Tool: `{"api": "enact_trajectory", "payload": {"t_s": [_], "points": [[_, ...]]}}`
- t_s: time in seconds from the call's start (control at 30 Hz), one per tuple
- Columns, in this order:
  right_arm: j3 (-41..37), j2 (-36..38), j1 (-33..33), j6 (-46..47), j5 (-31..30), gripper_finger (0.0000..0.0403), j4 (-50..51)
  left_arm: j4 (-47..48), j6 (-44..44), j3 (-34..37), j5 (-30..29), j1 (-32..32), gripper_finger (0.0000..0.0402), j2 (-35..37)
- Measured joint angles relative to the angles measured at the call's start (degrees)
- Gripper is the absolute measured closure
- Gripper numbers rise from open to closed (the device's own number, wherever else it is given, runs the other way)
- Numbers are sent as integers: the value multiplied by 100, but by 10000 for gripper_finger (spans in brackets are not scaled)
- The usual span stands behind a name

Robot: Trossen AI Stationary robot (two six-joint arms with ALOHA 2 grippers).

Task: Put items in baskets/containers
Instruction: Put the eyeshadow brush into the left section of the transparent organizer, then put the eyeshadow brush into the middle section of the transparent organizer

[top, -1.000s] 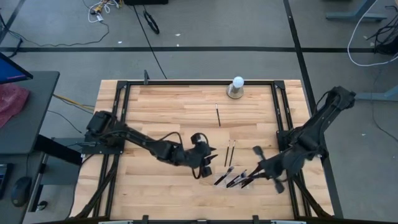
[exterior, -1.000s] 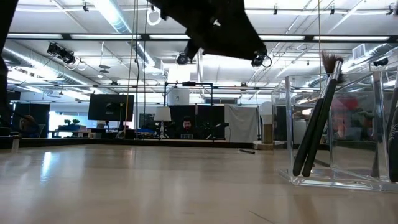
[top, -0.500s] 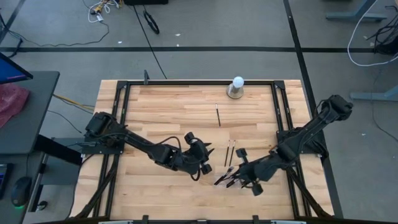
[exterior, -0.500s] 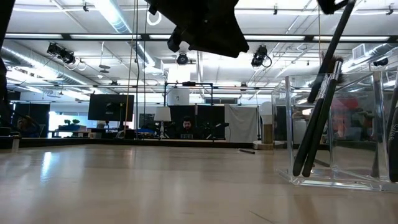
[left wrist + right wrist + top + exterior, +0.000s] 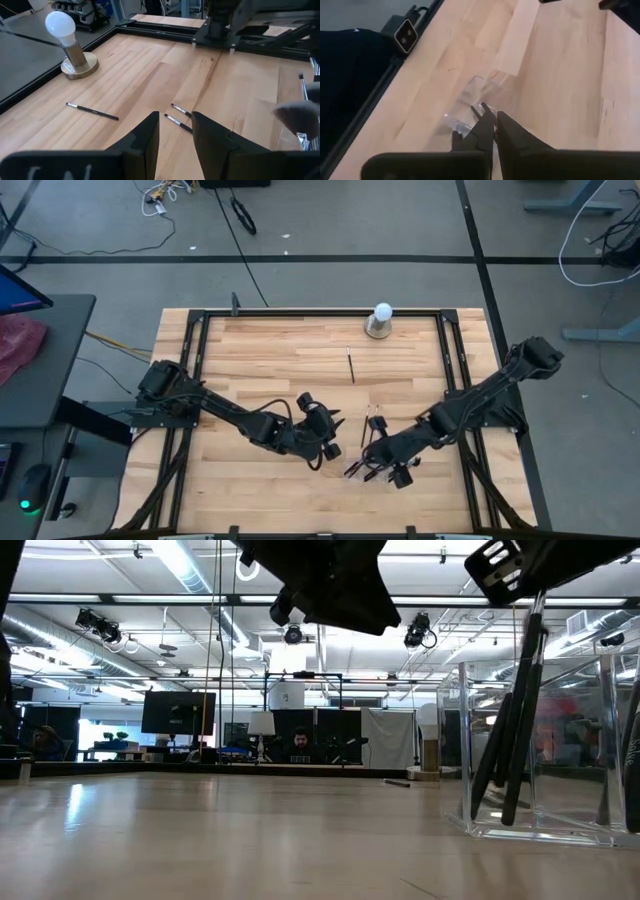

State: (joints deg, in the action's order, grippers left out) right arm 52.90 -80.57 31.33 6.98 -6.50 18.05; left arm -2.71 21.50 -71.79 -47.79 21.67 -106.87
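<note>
Left gripper (image 5: 325, 442): arm low, reaching toward table centre, fingers parted. Right gripper (image 5: 380, 465): arm stretched inward, fingers closed.

A robotics lab, open-plan and industrial. Overhead, exposed ducts (image 5: 60, 635) and strip lights (image 5: 190, 565) run across a bare ceiling. Straight ahead at twelve o'clock across the wooden table (image 5: 200, 830), dark monitors (image 5: 178, 712) line the benches, a person (image 5: 300, 748) seated among them. From above, a black metal frame (image 5: 300, 312) rims the butcher-block top on grey floor, loose cables (image 5: 240, 215) trailing at eleven o'clock.
</note>
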Motion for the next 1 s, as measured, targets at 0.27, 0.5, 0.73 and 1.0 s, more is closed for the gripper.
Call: {"api": "enact_trajectory", "payload": {"t_s": [0.27, 0.5, 0.73, 1.0], "points": [[0, -120, -141, 1, -4, 354, -54, 8, 0, 0, 2, 0, 284, 0], [-4, -89, -249, -40, -89, 284, -155, 39, 39, 0, 2, 0, 284, 0], [-7, 698, -245, -44, -929, 242, 415, 50, 42, 0, 2, 4, 284, 0], [-11, 2069, -112, 399, -2019, 253, 1841, 89, 42, 0, 4, 7, 284, 0]]}}
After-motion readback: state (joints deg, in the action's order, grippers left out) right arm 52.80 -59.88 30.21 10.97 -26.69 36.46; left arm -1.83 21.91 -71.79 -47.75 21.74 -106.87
